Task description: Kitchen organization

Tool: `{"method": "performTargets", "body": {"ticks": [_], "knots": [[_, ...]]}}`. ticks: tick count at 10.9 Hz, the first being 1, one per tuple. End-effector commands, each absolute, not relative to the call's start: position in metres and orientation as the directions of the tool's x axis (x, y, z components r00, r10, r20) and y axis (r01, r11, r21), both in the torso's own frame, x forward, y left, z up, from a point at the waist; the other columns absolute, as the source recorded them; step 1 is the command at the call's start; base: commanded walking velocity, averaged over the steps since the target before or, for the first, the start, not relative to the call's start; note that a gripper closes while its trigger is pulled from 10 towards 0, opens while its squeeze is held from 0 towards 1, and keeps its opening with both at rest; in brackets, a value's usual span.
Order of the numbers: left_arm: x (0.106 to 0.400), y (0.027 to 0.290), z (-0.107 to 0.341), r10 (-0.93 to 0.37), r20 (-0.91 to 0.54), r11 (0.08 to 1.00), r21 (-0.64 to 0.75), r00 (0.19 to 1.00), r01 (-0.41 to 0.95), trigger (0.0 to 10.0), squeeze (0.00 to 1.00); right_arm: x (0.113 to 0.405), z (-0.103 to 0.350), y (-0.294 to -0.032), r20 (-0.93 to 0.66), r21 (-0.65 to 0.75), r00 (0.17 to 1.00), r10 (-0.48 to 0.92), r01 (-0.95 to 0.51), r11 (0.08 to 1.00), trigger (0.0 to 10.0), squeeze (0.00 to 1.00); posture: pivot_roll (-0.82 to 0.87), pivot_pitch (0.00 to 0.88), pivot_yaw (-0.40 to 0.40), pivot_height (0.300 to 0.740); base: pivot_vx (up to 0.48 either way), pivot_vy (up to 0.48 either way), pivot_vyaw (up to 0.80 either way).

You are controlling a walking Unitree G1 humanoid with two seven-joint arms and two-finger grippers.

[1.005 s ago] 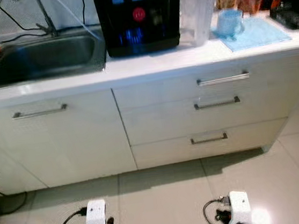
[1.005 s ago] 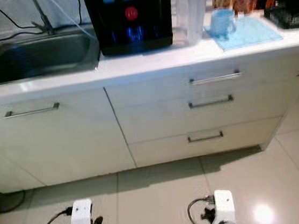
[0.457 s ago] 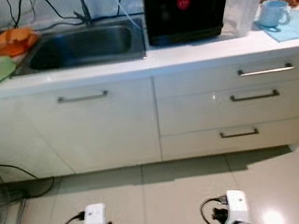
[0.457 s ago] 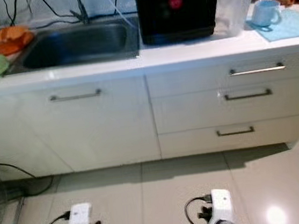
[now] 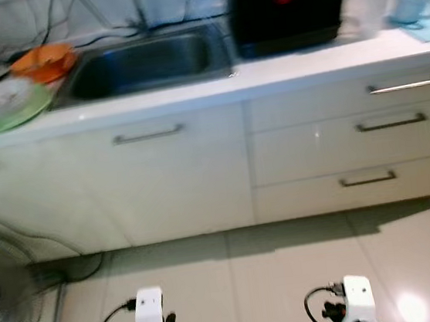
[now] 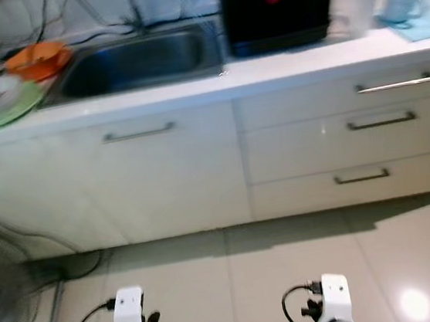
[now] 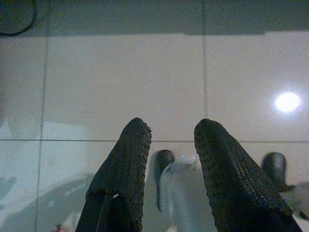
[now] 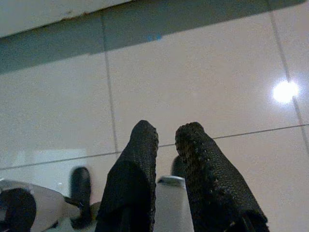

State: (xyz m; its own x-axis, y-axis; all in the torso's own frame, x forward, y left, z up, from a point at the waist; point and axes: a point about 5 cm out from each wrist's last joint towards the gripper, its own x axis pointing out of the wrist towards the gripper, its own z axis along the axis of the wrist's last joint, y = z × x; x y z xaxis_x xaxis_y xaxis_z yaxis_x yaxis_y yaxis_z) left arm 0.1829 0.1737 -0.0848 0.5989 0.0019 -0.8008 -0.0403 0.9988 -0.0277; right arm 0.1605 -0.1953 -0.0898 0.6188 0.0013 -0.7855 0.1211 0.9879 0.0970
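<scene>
A white counter [image 5: 192,94] runs across the view, with a steel sink [image 5: 145,60] set in it. To the left of the sink sit an orange bowl [image 5: 44,62] and a green plate [image 5: 8,107]. A black water dispenser [image 5: 287,5] stands to the right of the sink, and a blue mug [image 5: 413,1] rests on a blue cloth at the far right. Both arms hang idle over the floor tiles. My left gripper [image 7: 169,128] is open with nothing between its fingers. My right gripper [image 8: 166,129] has a narrow gap and holds nothing.
Below the counter are a cupboard door with a bar handle [image 5: 148,134] and three drawers [image 5: 391,121] on the right. A floor fan [image 5: 5,297] with a cable stands at the lower left. Cables hang along the back wall. Glossy beige tiles lie before the cabinets.
The whole picture has shifted right, so the camera has turned left. The green plate, the orange bowl and the fan have come into view. The arms still hang as before.
</scene>
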Motion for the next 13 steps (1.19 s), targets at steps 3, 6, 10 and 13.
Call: {"method": "performTargets", "body": {"ticks": [3, 6, 10, 13], "knots": [[0.1797, 0.1867, -0.085, 0.041, -0.805, 0.998, 0.007, 0.592, -0.06, 10.0, 0.0, 0.1667, -0.0887, -0.1834, -0.775, 0.123, 0.631, 0.028, 0.107, 0.987, 10.0, 0.0, 0.03, 0.0, 0.09, 0.74, 0.0, 0.48, 0.0], [0.1807, 0.1862, -0.0843, 0.047, -0.797, 0.998, 0.017, 0.602, -0.055, 10.0, 0.0, 0.167, -0.0886, -0.183, -0.774, 0.126, 0.633, 0.03, 0.107, 0.986, 10.0, 0.0, 0.03, 0.0, 0.091, 0.74, 0.0, 0.14, 0.0], [0.1809, 0.1851, -0.0842, 0.049, -0.794, 0.998, 0.02, 0.606, -0.055, 10.0, 0.0, 0.1668, -0.0886, -0.1832, -0.774, 0.125, 0.632, 0.028, 0.109, 0.986, 10.0, 0.0, 0.03, 0.0, 0.091, 0.74, 0.0, 0.0, 0.0], [0.1812, 0.1862, -0.0838, 0.059, -0.789, 0.998, 0.031, 0.611, -0.056, 10.0, 0.0, 0.1655, -0.0891, -0.1828, -0.776, 0.126, 0.631, 0.03, 0.107, 0.986, 10.0, 0.0, 0.03, 0.0, 0.092, 0.74, 0.104, 0.0, 0.0]]}}
